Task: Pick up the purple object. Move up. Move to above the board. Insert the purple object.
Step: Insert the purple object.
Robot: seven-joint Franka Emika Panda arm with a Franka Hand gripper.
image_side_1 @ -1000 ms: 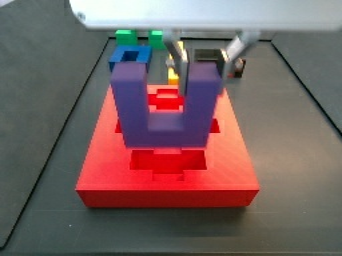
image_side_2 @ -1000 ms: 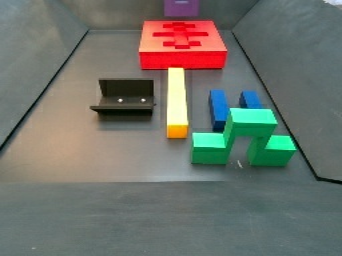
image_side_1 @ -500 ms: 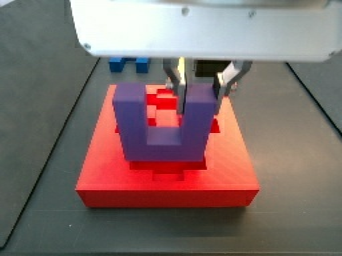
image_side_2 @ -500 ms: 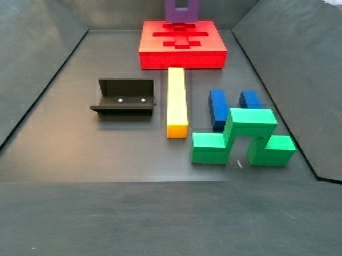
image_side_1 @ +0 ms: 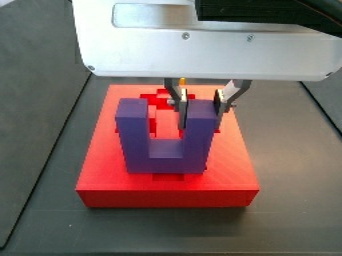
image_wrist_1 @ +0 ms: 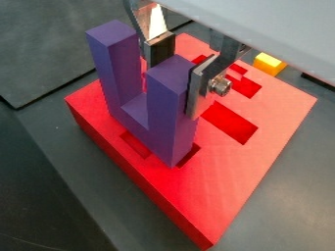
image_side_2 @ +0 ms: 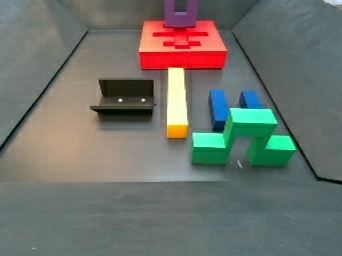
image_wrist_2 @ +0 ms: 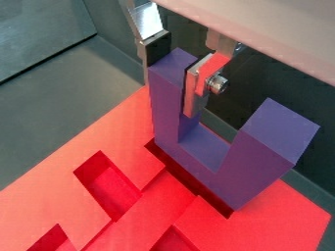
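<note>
Gripper (image_wrist_1: 179, 69) is clamping one prong of the purple object (image_wrist_1: 147, 93), silver fingers (image_wrist_2: 201, 83) pressing flat on either side of that prong; jaws narrowed to prong width. Same grip is showing in a side view (image_side_1: 201, 102).

Purple object is sitting upright, prongs up, base down on the board (image_wrist_1: 249, 176). In both wrist views its base is over, not in, a recess in the board top near one edge. It is not seated.

Board is lying flat on the dark floor; other recesses are showing open beside the purple object (image_wrist_2: 222, 147).

Well apart from the board, in a side view: yellow bar (image_side_2: 175, 100) nearest it, fixture (image_side_2: 123, 99) beside the bar, green block (image_side_2: 241, 137) and blue block (image_side_2: 230, 105) beyond.

No readable writing or labels anywhere.
</note>
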